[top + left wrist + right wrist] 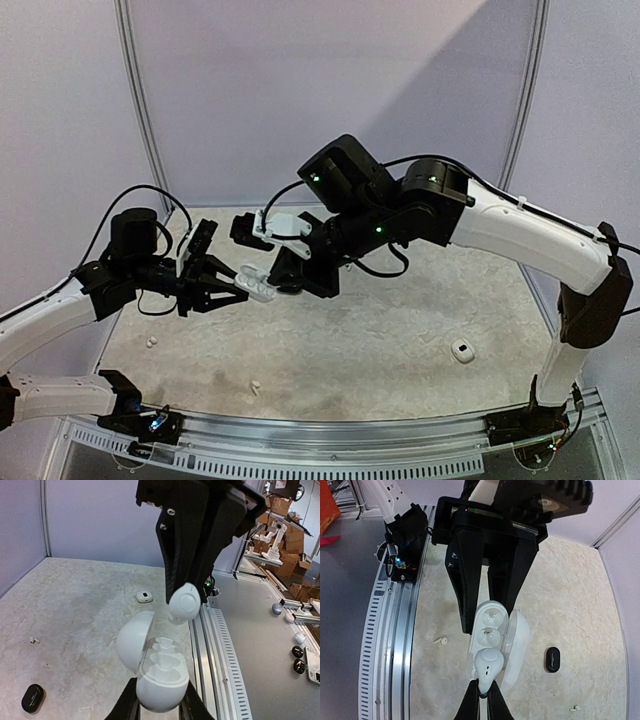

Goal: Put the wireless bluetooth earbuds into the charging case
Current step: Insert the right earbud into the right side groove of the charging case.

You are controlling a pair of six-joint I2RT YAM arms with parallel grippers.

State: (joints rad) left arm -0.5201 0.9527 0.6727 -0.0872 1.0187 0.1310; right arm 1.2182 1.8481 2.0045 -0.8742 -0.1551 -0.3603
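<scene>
White glossy clamshell charging case (162, 677), lid open: grasped by left jaws, aloft over the speckled beige surface (400, 340). White bean-shaped earbud (184, 602): pinched in clenched right jaws, just above the case's wells. Black oval case (33, 698): lying on the surface.

Setting: robotics lab or test bay. A marbled tabletop (400, 340) is boxed in by plain lilac panels (300, 80) beyond the left gripper's fingers (126, 706) and to their left. A slotted aluminium rail (220, 650) runs just right of those fingers. Past the rail are grey floor (260, 645), stacked cardboard boxes (292, 535) and another white arm rig (274, 542).
</scene>
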